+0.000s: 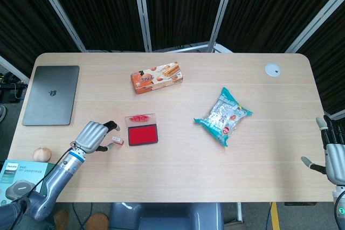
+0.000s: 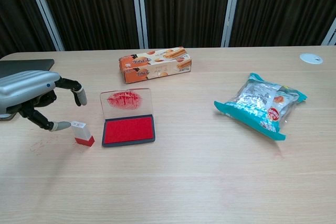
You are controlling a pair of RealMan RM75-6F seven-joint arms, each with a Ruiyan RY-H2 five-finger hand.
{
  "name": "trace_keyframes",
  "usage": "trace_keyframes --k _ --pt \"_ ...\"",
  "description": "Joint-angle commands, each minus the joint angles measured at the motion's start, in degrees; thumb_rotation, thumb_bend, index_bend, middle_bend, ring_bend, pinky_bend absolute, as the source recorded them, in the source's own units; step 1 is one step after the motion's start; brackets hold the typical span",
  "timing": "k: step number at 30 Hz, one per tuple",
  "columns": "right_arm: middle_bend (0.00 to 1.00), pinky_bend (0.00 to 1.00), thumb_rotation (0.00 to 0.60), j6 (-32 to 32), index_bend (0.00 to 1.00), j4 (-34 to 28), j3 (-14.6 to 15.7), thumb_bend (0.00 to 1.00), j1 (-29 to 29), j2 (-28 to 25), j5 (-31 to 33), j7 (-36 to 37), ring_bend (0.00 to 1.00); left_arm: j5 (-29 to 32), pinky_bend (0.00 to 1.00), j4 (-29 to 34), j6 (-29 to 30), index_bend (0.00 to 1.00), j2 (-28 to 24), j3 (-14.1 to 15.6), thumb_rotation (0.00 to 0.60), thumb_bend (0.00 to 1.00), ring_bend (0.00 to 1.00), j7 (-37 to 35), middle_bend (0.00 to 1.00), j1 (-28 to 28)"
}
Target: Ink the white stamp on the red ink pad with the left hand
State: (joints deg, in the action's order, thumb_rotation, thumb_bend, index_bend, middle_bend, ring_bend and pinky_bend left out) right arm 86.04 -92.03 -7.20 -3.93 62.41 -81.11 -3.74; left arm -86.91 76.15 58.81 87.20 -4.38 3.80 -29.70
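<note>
Just beside the fingers of the left hand stood the white stamp, upright on the worktop, with one fingertip almost at its top; whether it touched, I cannot tell. The fingers were spread and held nothing. Past the stamp from the fingers lay the red ink pad, its lid raised. The right hand hung off the worktop's edge, fingers apart and empty.
</note>
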Motion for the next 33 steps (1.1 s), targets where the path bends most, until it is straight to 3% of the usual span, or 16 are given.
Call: trace_keyframes --k 1,12,33 --pt "0.00 0.00 0.600 -0.07 0.00 0.11 0.00 0.00 0.01 0.02 0.12 0.01 0.00 0.45 0.93 -1.26 -0.03 0.37 1.36 0.52 0.600 0.24 0.91 1.14 0.37 -0.31" --pt "0.00 0.00 0.600 -0.51 0.00 0.29 0.00 0.00 -0.10 0.00 0.41 0.19 0.00 0.99 0.93 -5.30 0.56 0.43 3.17 1.76 0.600 0.27 0.91 1.32 0.42 -0.43" --pt "0.00 0.00 0.600 -1.37 0.00 0.54 0.07 0.00 -0.34 0.27 1.13 -0.27 0.00 -2.91 0.92 -15.54 3.97 0.41 9.21 4.25 0.600 0.30 0.90 0.21 0.41 -1.40"
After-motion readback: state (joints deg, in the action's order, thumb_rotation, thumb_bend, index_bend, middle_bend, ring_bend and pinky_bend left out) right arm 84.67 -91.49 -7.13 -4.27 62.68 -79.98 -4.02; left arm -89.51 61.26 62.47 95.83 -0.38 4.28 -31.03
